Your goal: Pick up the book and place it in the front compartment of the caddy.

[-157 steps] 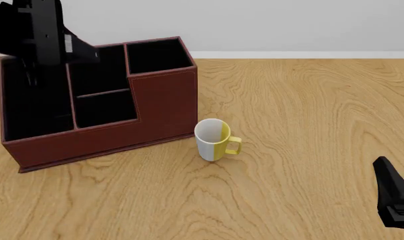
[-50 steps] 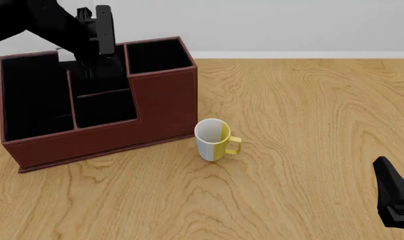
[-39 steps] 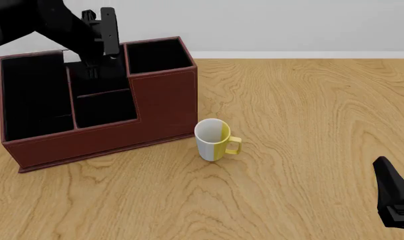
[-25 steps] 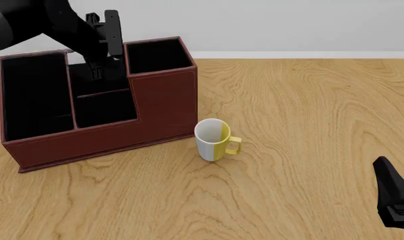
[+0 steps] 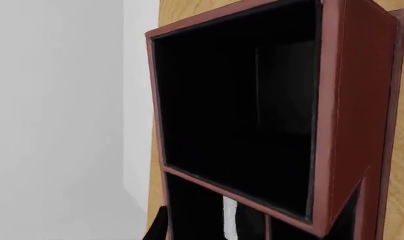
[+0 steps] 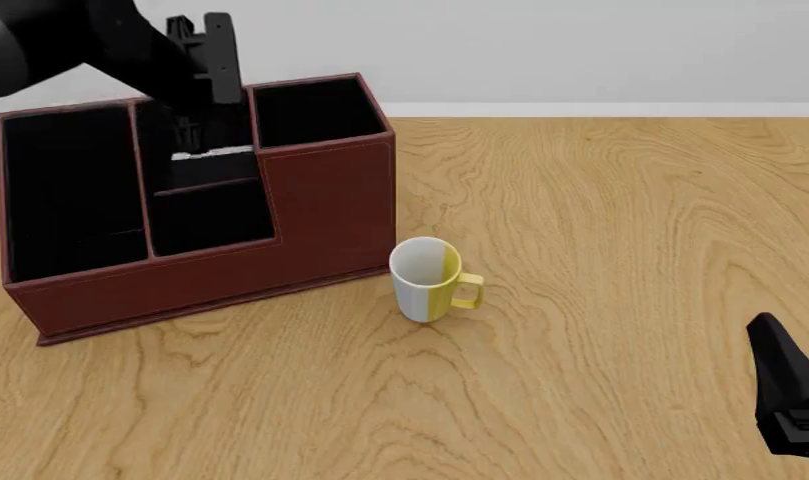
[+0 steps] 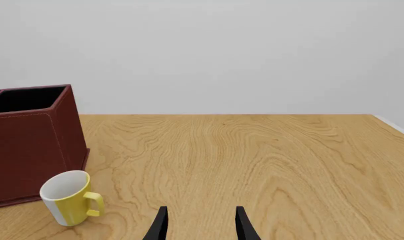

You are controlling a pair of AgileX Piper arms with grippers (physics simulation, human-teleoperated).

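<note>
Left gripper [image 6: 197, 60] hangs over the back middle part of the caddy [image 6: 327, 210], arm coming in from upper left; its fingers mostly blend with the black arm and black insides, so can't tell how far apart the jaws are. Book: a white strip of page edges [image 6: 213, 154] shows just below the gripper, inside the middle rear compartment, behind the divider that closes off the lower middle compartment; black covers can't be made out against the black lining. In the left wrist view the same white sliver [image 5: 229, 219] sits low in the neighboring compartment past a red-brown divider, with the caddy's tall empty corner compartment [image 5: 241, 100] filling most of the view; whether the gripper touches the book can't be told. Right gripper [image 7: 200, 226] is low over the table [image 6: 618, 250] at the near right, well apart from everything, its two fingers [image 7: 159, 227] spread with bare wood between them, holding nothing; in the front view only its black tip [image 6: 788, 395] shows at the right edge. White and yellow mug [image 6: 430, 278] stands upright on the table just beside the caddy's front right corner, handle pointing right.
</note>
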